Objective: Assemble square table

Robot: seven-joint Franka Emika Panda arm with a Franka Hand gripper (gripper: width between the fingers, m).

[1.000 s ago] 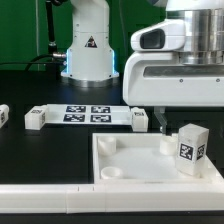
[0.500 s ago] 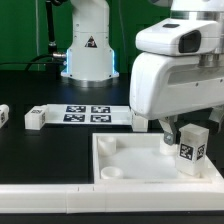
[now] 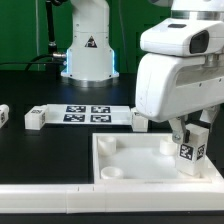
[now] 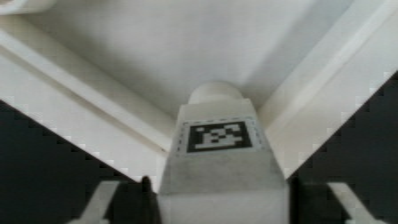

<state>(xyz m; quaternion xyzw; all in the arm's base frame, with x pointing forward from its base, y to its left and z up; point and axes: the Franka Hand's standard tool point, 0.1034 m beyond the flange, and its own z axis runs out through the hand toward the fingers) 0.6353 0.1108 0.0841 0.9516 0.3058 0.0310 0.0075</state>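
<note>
The jaws have turned almost in place to straddle, partly closed, the leg (image 3: 192,150) standing in its corner; grasping looks to be the step in hand, so closing squarely seems next.

End effector (image 3: 187,131) has turned almost in place over the last second. The leg (image 3: 190,153) was already beneath it, between the open fingers. Now it sits directly below, between the partly closed fingers, with its top partly hidden by a finger.
</note>
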